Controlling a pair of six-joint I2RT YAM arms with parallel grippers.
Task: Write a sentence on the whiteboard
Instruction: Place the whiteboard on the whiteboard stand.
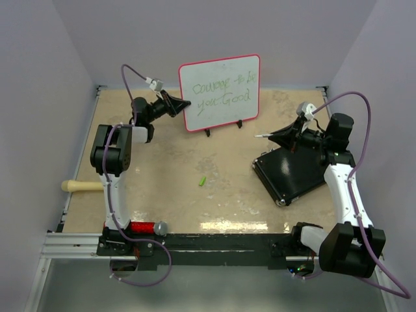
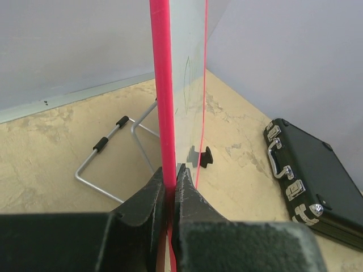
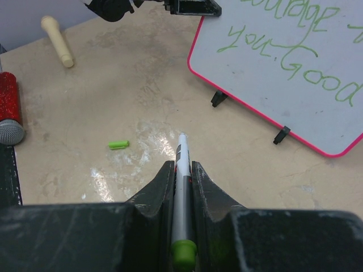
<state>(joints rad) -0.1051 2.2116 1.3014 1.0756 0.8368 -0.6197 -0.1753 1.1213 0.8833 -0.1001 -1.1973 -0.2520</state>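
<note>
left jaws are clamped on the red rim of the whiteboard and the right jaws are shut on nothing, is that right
One part is wrong: the right jaws are not shut on nothing. They are shut on a marker, as the right wrist view shows. The rest holds: the left jaws are clamped on the red rim of the whiteboard.

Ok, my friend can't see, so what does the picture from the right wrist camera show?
The right tool is shut on a pen with a green end. Up right stands the red-rimmed whiteboard with green writing; a small green piece lies on the table, left of the pen.
</note>
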